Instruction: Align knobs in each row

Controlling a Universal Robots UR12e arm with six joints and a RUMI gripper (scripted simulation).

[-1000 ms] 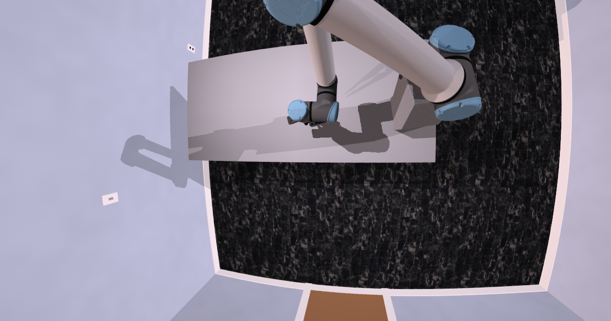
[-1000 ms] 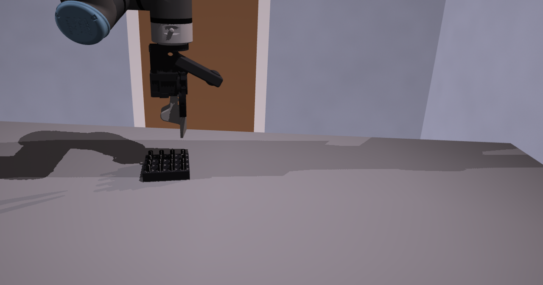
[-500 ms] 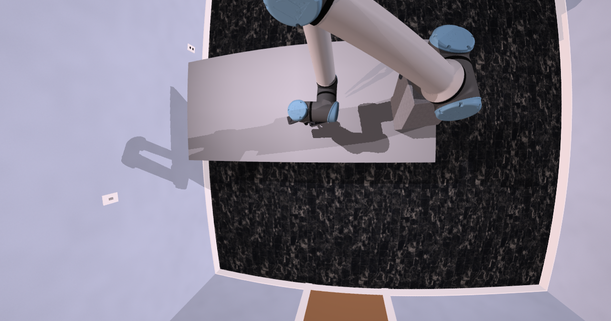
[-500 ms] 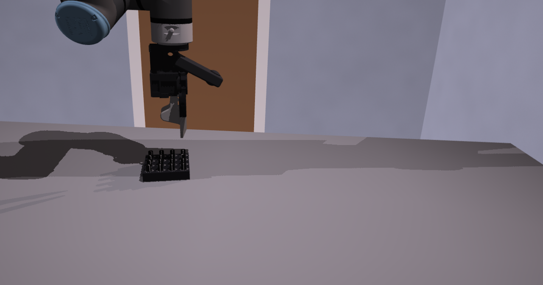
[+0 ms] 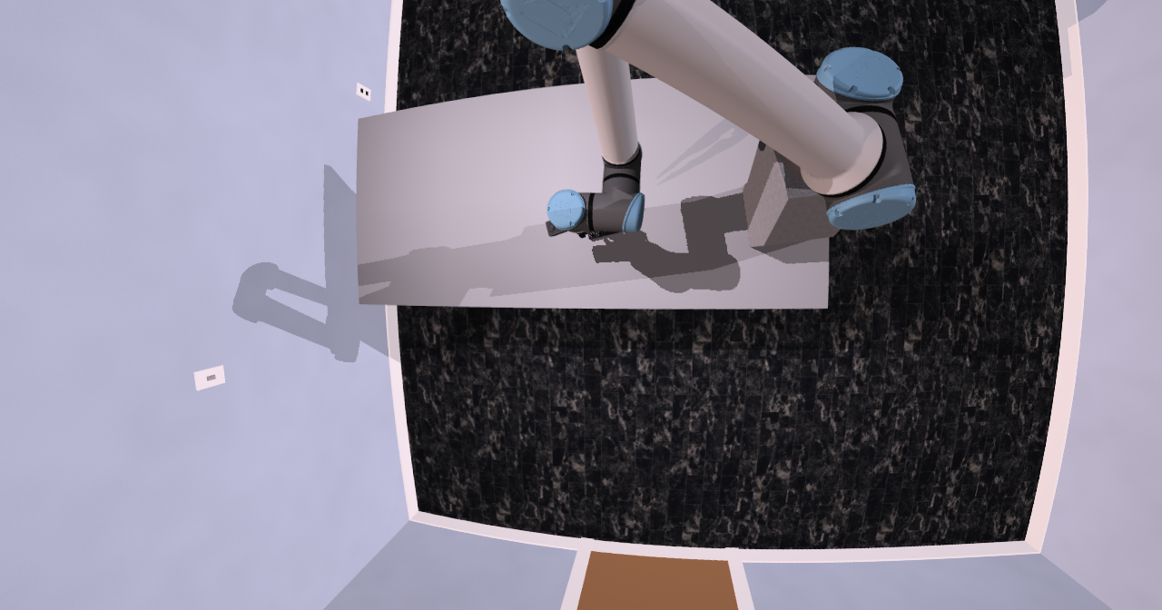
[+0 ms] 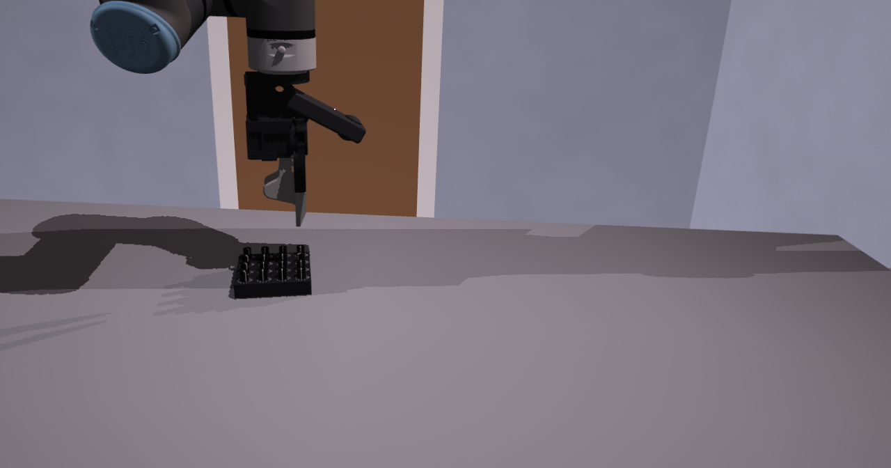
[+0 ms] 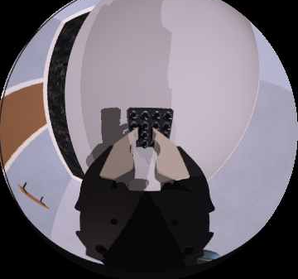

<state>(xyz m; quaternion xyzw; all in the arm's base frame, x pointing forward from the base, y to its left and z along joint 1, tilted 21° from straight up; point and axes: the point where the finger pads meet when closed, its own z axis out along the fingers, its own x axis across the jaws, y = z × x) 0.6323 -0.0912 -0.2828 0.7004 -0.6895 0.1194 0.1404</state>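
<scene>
The black knob box (image 6: 272,271) lies flat on the grey table, with several small upright knobs in rows. It also shows in the wrist view (image 7: 150,126), partly covered by my fingers. The marks the knobs point at are too small to read. My gripper (image 6: 300,219) hangs straight down a little above the box's far right corner and touches nothing. In the wrist view my gripper (image 7: 145,128) has its fingers nearly together with a narrow gap, and nothing is between them. From overhead the wrist (image 5: 596,212) hides the box.
The arm's base block (image 5: 780,200) stands at the table's right end. The table's front edge (image 5: 593,306) runs along the dark floor. A brown door (image 6: 374,91) is behind the table.
</scene>
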